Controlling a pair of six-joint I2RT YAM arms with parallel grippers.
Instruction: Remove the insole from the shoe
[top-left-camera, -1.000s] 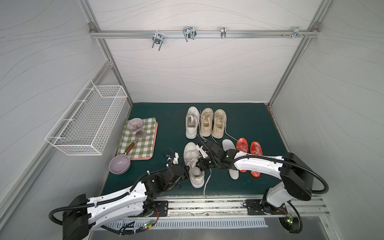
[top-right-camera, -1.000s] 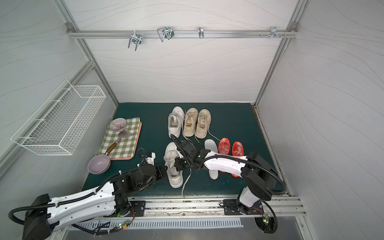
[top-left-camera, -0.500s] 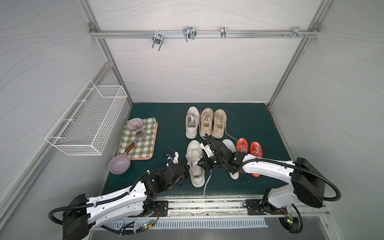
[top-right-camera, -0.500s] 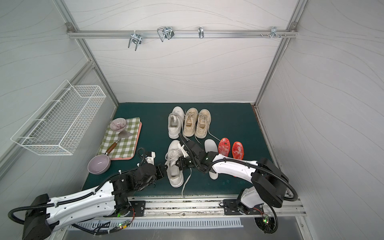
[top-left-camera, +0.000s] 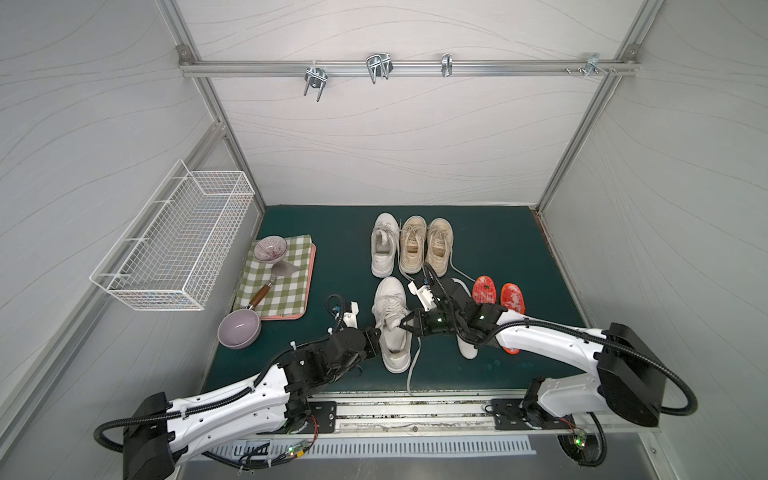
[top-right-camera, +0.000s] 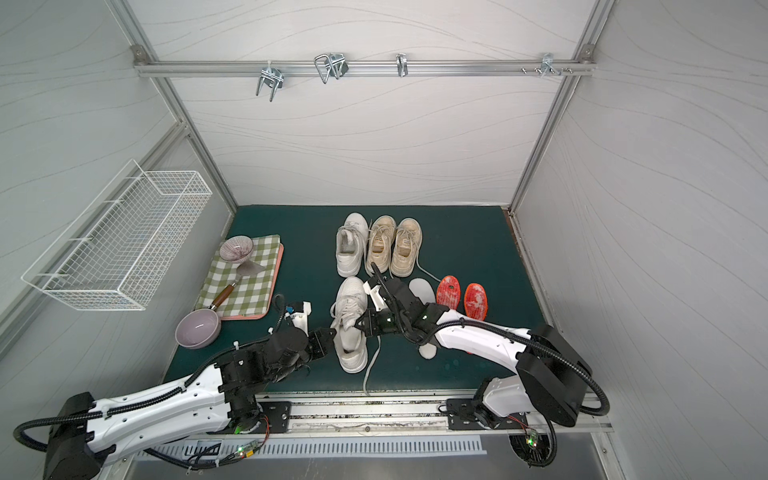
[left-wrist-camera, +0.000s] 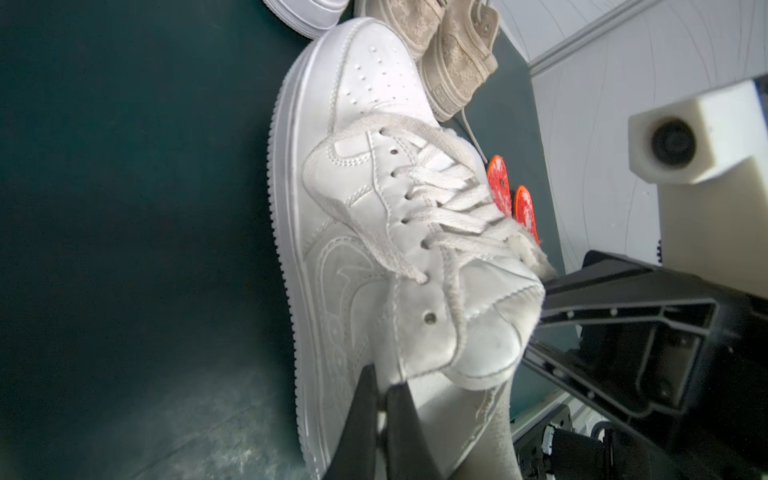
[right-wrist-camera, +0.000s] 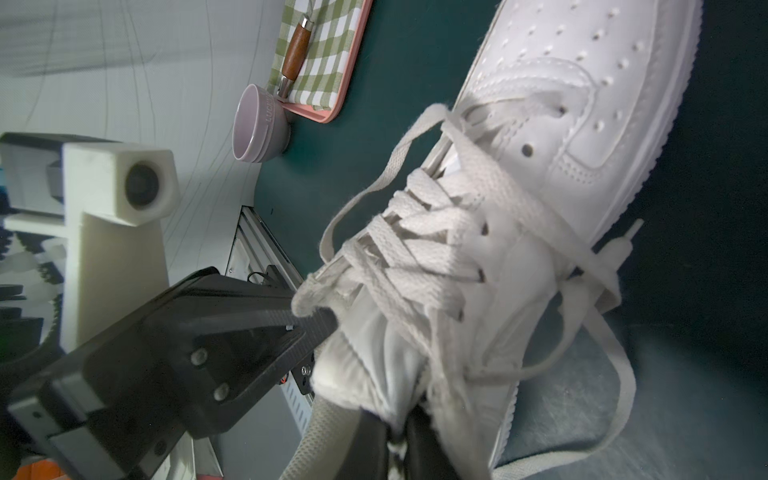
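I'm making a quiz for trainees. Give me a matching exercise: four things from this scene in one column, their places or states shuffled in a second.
1. front white sneaker
2. lilac bowl
3. orange-red insoles
4. wire basket

A. hanging on the side wall
B. lying side by side on the green mat
C. pinched at its collar by the left gripper and right gripper
D. at the pink tray's near corner

Pairs: 1-C, 2-D, 3-B, 4-A

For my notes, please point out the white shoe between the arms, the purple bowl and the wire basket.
white shoe (top-left-camera: 389, 293): a top view, its toe.
purple bowl (top-left-camera: 240, 329): a top view, its hollow.
wire basket (top-left-camera: 178, 249): a top view, its mesh side.
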